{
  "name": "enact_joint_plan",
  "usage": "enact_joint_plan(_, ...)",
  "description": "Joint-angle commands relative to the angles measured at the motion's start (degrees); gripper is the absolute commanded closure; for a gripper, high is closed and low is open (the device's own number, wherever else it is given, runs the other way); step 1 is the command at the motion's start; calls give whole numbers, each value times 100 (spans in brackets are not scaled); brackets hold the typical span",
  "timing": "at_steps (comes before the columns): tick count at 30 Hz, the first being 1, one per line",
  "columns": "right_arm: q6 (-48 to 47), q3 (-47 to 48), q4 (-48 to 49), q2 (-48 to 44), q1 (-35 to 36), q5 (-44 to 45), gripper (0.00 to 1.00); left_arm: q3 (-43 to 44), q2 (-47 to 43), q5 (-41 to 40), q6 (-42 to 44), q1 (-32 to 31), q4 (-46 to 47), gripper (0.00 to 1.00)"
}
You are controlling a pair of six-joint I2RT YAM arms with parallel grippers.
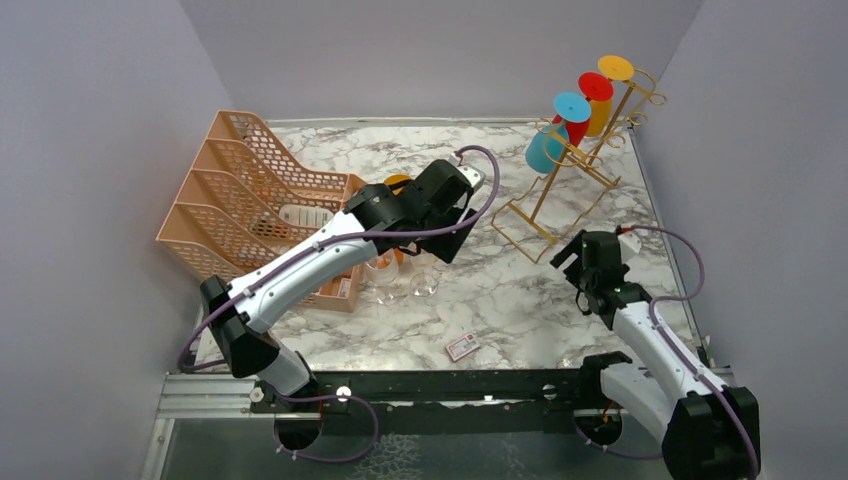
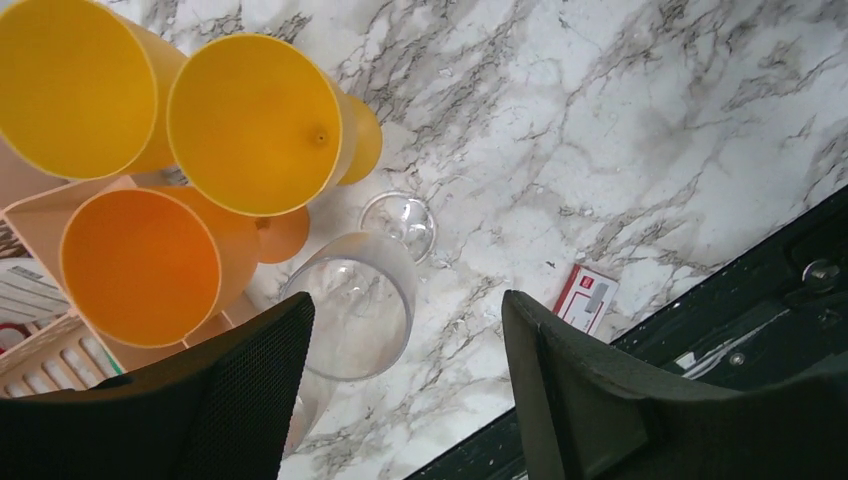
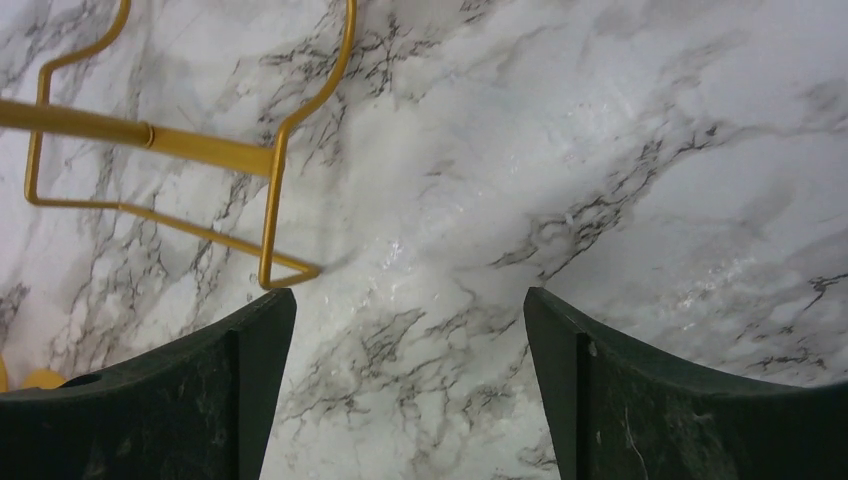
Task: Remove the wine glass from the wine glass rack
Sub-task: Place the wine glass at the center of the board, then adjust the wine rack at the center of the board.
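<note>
- Marble-patterned table (image 1: pixel 520 300), closed in by plain grey-lavender walls (image 1: pixel 100 150) on three sides.
- Far right corner: wine glass rack (image 3: pixel 200 147), a thin gold wire frame that slants up off a rectangular wire base.
- Three glasses hang along its rails with their feet uppermost: blue glass (image 1: pixel 548 148) lowest, red glass (image 1: pixel 590 95) above it, yellow-orange glass (image 1: pixel 615 68) at the top.
- Left side: peach mesh file organizer (image 1: pixel 230 190), its tiers stepping up toward the back wall.
- Left arm reaches out over the table centre, just right of the organizer.
- Left gripper (image 2: pixel 408 320): fingers spread wide, clamped on nothing.
- Clear wine glass (image 2: pixel 350 310) stands upright on the marble under that gripper. Its rim is close by the left finger (image 2: pixel 250 390) and apart from the right one.
- A second clear shape shows behind the left finger, too hidden to identify.
- Two yellow glasses (image 2: pixel 250 120) and an orange glass (image 2: pixel 140 265) stand bunched beside the clear one, at the organizer's corner.
- Right gripper (image 3: pixel 410 300): fingers apart, nothing between them.
- It hovers above bare marble just beside the near corner of the rack's base, without touching the wire.
- Small red-and-white card (image 1: pixel 462 346) lies flat near the front edge, between the two arms.
</note>
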Motion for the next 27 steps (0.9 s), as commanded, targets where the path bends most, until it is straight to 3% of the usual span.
enact_joint_plan(1, -176, 400, 389, 300, -507, -402, 13, 190, -507, -690, 164, -26, 131, 23)
enact_joint_plan(7, 3, 824, 742, 848, -1301, -806, 12, 253, -805, -1135, 343, 309, 233, 8)
enact_joint_plan(14, -655, 1795, 943, 1973, -1923, -1344, 14, -208, -1596, -623, 339, 1619, 601, 1)
enact_joint_plan(27, -1198, 3624, 683, 4133, -2508, -1838, 9, -636, -1954, -371, 106, 2454, 831, 1)
